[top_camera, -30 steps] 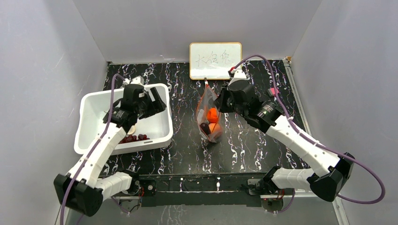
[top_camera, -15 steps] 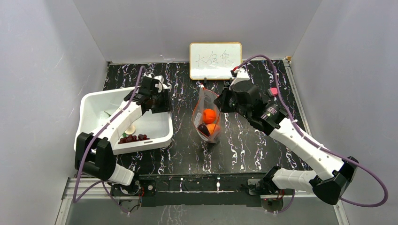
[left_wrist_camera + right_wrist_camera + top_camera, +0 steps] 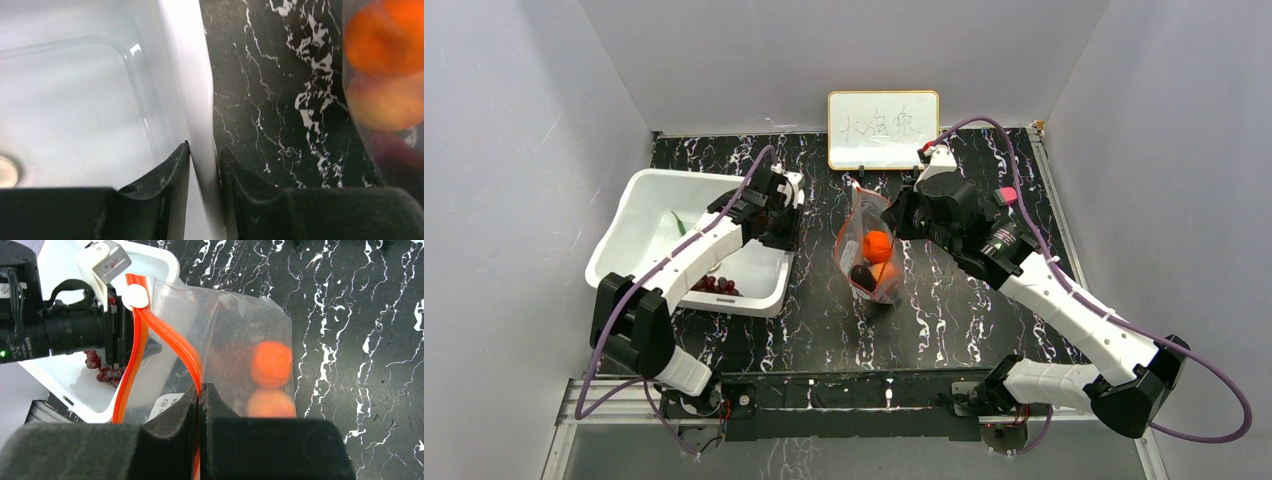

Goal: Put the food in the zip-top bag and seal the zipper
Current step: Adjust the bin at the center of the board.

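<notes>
Filling looks under way: the left tool point(image 3: 204, 165) clamps the wall of the white bin point(image 3: 639, 200) beside the zip-top bag point(image 3: 852, 240), which hangs from the right tool point(image 3: 200, 395) pinching its zipper point(image 3: 172, 338), so next the grape bunch point(image 3: 714, 285) to the left of the left tool wants tipping in.

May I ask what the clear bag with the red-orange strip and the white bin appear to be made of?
The clear bag looks like thin glossy plastic film: see-through, creased. The white bin seems rigid, smooth moulded plastic, judging by highlights on its rounded wall.
</notes>
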